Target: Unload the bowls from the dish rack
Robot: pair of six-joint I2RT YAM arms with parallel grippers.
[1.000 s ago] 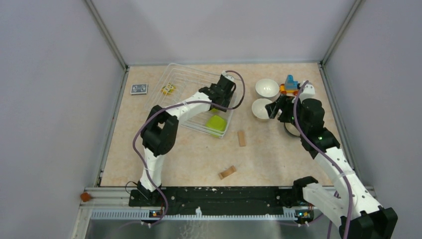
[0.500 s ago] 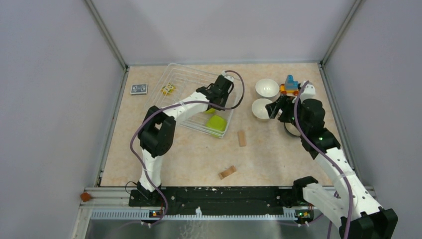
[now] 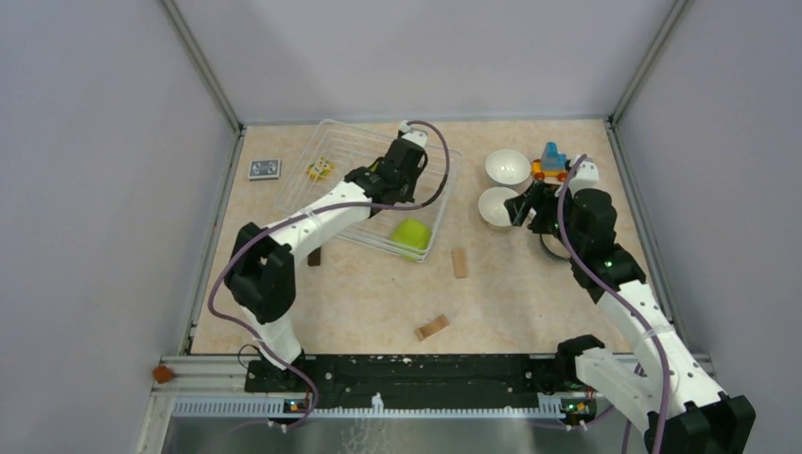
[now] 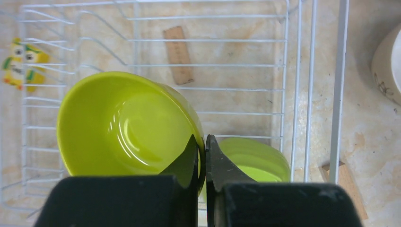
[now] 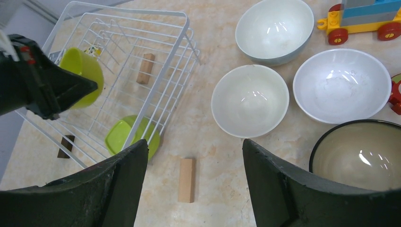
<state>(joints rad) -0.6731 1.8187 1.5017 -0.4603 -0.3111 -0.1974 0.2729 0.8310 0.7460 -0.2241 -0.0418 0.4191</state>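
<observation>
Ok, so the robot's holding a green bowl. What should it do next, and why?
Probably lift it up and over the side of the rack, toward the right. The left fingers are shut on the rim of the green bowl, but it hangs above the rack, and four bowls sit out on the table there. A second green bowl waits in the rack.

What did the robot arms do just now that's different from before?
The left gripper shut on the rim of one lime green bowl and lifted it above the white wire dish rack. The right gripper stayed open by the white bowls; the other lime green bowl stayed in the rack.
</observation>
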